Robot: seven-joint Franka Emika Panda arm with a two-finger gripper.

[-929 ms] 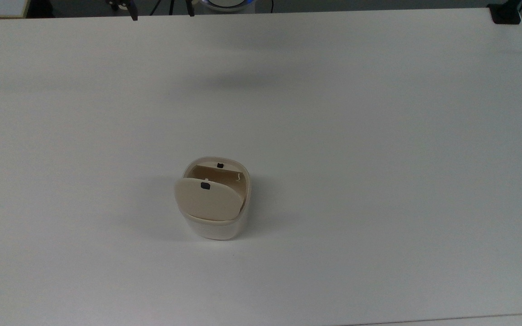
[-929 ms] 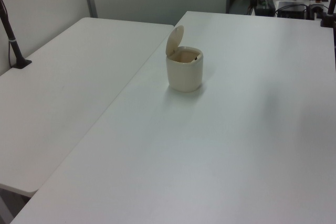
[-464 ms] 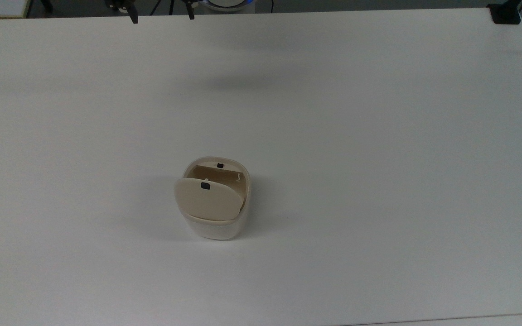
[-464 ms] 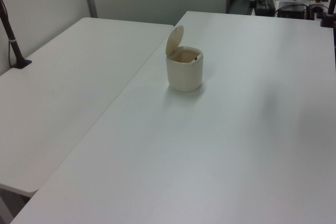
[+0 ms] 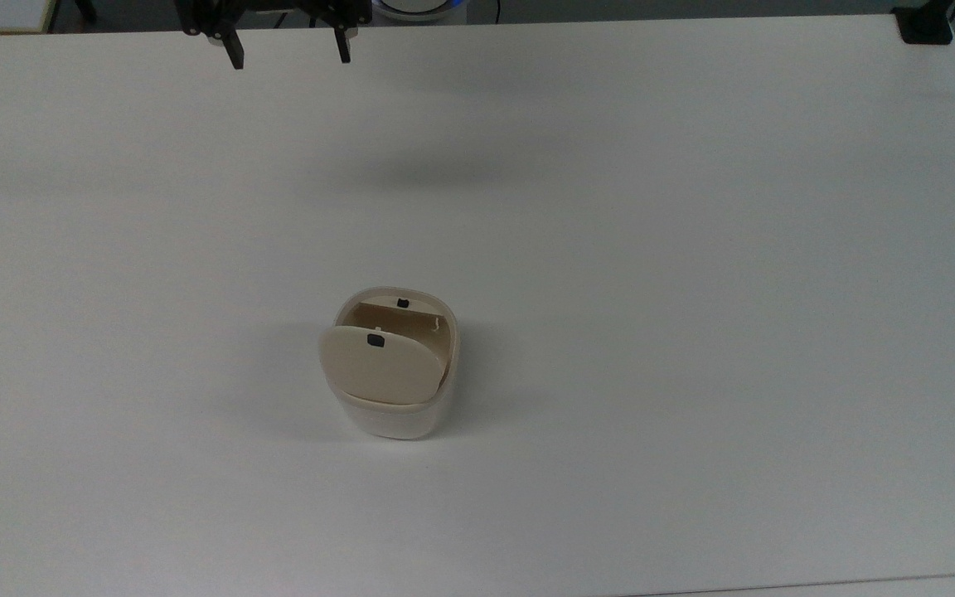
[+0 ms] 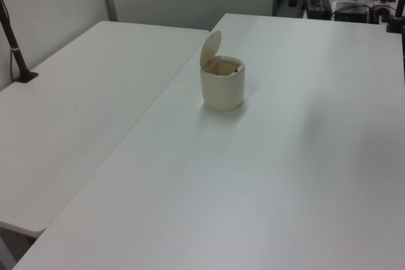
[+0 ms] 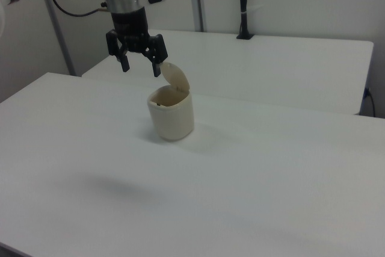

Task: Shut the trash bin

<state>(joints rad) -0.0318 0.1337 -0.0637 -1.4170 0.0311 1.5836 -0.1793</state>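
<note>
I see the trash bin (image 5: 395, 365) standing mid-counter (image 5: 693, 290) with its lid (image 5: 380, 366) up and my gripper (image 5: 288, 48) at the top view's upper left, jaws spread wide and empty, so a sideways nudge could tip the light bin instead of swinging the lid shut.

Cream-white trash bin (image 5: 395, 414), beige lid (image 5: 378, 366), black latch (image 5: 375, 339); white table (image 5: 693, 249); black fingers (image 5: 234, 51).
</note>
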